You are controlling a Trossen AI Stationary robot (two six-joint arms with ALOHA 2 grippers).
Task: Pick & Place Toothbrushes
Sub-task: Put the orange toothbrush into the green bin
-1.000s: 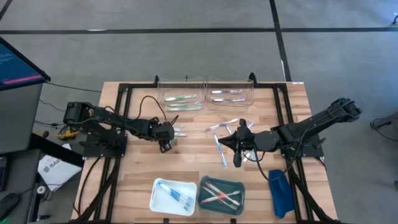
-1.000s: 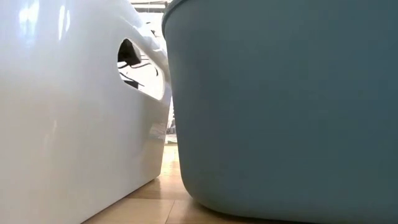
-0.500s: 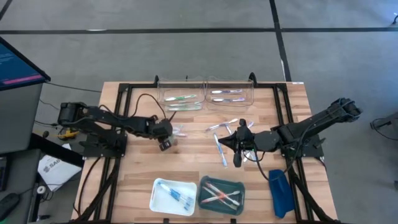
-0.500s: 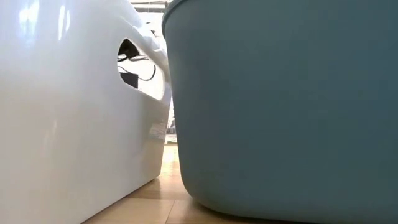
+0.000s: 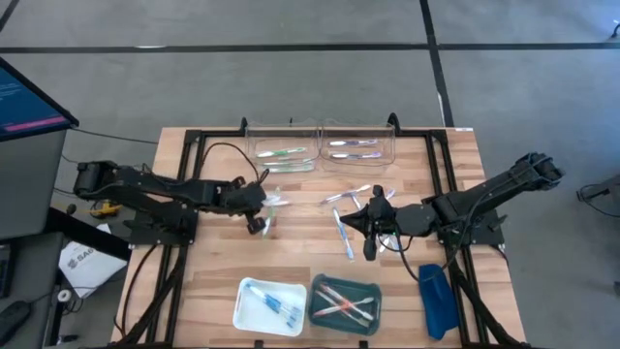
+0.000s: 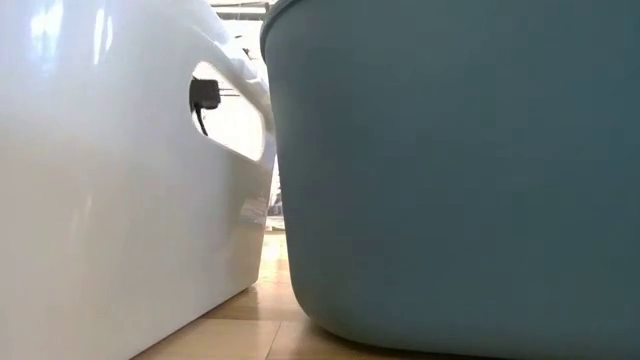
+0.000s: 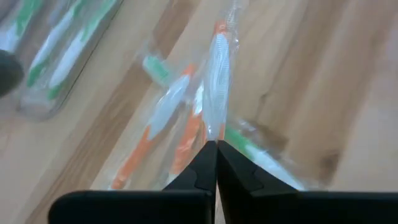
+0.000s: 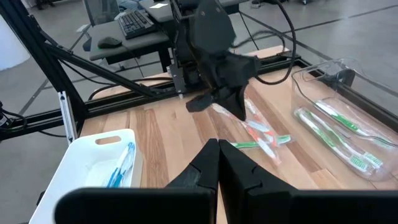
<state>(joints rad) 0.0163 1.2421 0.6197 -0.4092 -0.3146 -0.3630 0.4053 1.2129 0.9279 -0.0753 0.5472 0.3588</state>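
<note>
My left gripper [image 5: 263, 204] [image 7: 216, 144] is at the table's middle left, shut on a clear-wrapped orange-and-white toothbrush [image 7: 217, 74]. It also shows in the right wrist view [image 8: 231, 106], just above the wood. Other wrapped toothbrushes lie flat beside it: an orange one [image 7: 158, 124] and a green one [image 8: 261, 144]. My right gripper [image 5: 347, 221] [image 8: 217, 148] is shut and empty over the table's middle. Blue and silvery toothbrushes [image 5: 344, 237] lie on the wood beside it. My left gripper pinches the wrapped toothbrush by one end [image 7: 216, 132] between its two fingertips. The fingers lie along it. The toothbrush sticks out past the tips and slants down toward the other toothbrushes on the table [image 8: 258, 130]. I cannot tell whether its far end rests there.
Two clear bins stand at the far edge, one with green toothbrushes [image 5: 283, 155] and one with pink and silvery ones [image 5: 354, 147]. A white tray [image 5: 242, 308] with blue toothbrushes and a teal tray [image 5: 373, 291] with pink ones stand at the near edge. A dark-blue oblong object [image 5: 436, 301] lies near right.
My left gripper has stayed at the loose toothbrushes, shifting a little toward the table's far edge. Its arm has stretched out flatter, with the shoulder end going toward the table's left edge. My right arm has kept still.
</note>
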